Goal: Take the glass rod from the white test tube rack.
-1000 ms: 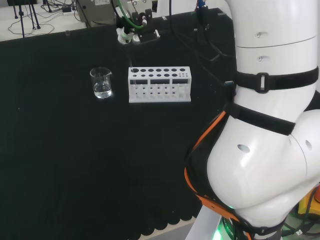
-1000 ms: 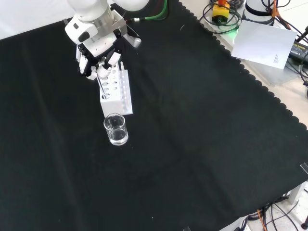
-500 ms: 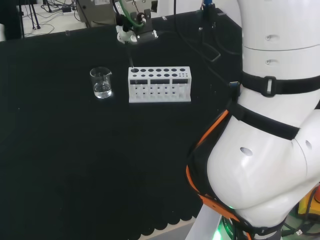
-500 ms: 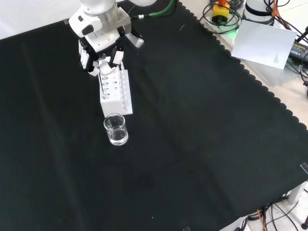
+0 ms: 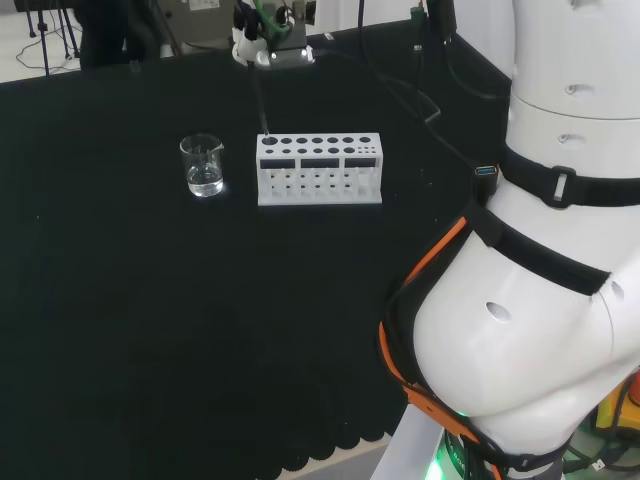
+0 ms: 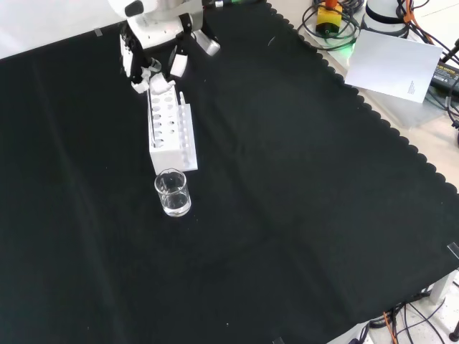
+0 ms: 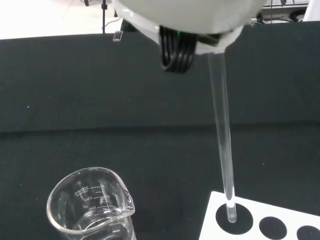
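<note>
The white test tube rack (image 6: 174, 140) stands on the black cloth, with rows of round holes (image 5: 318, 166). The hand (image 6: 153, 51) hovers above the rack's far end in the front view, its fingers pinched on the top of the thin glass rod (image 6: 150, 115). The rod (image 7: 223, 131) hangs nearly upright from the hand (image 7: 186, 15), and its lower tip still sits at the mouth of the rack's (image 7: 260, 222) corner hole. In the head view the rod (image 5: 261, 105) rises from the rack's left end toward the hand (image 5: 262, 42).
A small glass beaker (image 6: 173, 192) with a little clear liquid stands just past the rack's near end, left of the rack in the head view (image 5: 203, 166). The arm's white links (image 5: 530, 300) stand at the head view's right. Papers and cables (image 6: 394, 57) lie beyond the cloth's scalloped edge.
The hand has risen away from the rack with the rod pinched in it, drawing the rod almost out of its hole. Rack and beaker have stayed put.
</note>
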Motion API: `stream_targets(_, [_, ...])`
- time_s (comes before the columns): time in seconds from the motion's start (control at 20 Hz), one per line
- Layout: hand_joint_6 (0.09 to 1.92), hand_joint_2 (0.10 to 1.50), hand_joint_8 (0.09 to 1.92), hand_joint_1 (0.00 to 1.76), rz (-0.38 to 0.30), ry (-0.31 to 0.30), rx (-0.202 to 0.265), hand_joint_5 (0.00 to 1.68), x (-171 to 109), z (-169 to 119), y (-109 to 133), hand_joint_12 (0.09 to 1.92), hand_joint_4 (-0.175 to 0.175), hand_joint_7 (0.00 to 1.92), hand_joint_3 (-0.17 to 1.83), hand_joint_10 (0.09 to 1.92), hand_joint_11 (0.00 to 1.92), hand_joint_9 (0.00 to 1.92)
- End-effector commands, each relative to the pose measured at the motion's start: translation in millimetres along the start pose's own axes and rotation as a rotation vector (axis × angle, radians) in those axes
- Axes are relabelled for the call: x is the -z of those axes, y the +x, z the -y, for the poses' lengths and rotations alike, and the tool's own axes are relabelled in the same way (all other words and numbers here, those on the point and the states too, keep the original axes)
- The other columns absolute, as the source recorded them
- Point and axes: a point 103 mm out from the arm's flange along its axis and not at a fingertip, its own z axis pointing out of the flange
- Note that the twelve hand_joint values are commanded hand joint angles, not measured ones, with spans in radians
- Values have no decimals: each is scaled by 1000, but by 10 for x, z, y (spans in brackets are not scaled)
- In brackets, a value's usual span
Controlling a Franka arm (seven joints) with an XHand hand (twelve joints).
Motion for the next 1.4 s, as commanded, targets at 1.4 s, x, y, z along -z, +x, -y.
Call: stream_targets(1.4, [487,584,939,1326,-31,-71,22,1258,514,515,131,777,-175,1316,806,666,1343,1725])
